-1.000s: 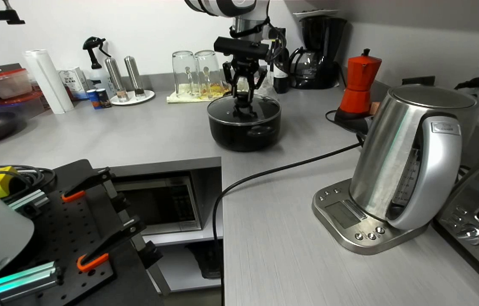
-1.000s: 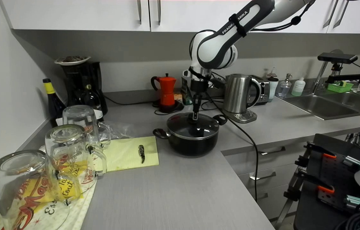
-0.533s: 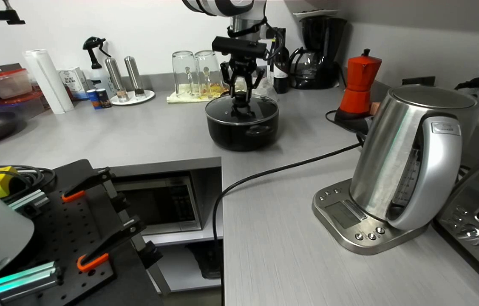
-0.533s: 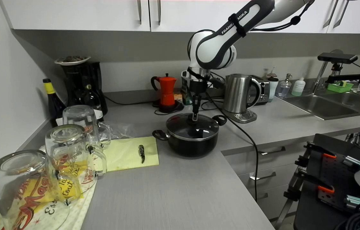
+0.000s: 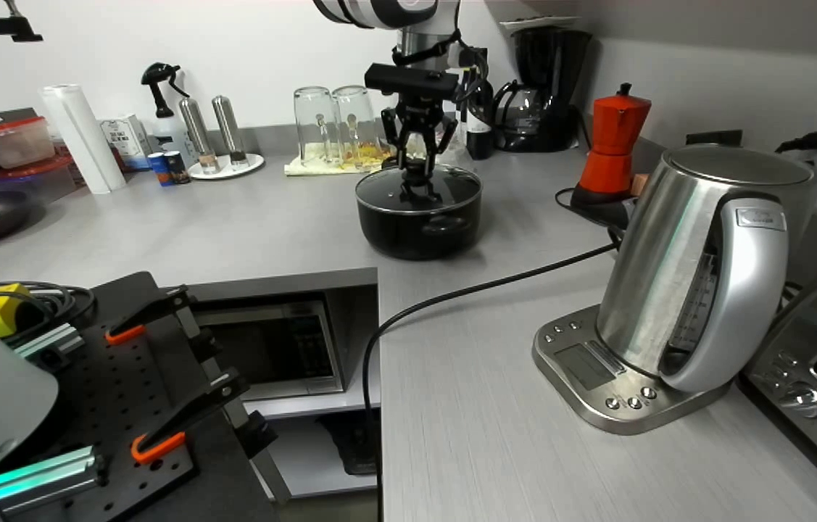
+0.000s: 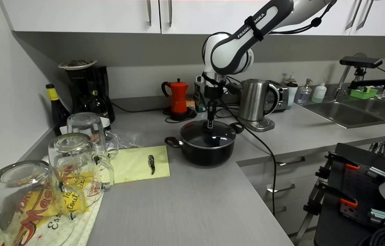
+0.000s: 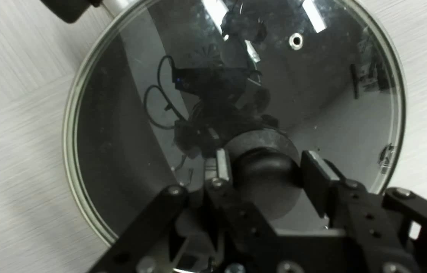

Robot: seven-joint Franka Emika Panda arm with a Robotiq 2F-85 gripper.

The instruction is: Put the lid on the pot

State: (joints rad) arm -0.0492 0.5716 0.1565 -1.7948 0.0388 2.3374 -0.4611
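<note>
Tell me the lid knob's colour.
Black, partly greyish; the knob shows best in the wrist view.

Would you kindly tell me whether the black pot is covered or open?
Covered: in both exterior views the lid lies flat across the top of the pot, with no gap showing between them.

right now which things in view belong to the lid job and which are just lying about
For the job:
black pot
glass lid, on the pot
tool, closed on the lid's knob

Just lying about:
red moka pot
steel kettle
glass mugs
coffee maker
toaster
</note>
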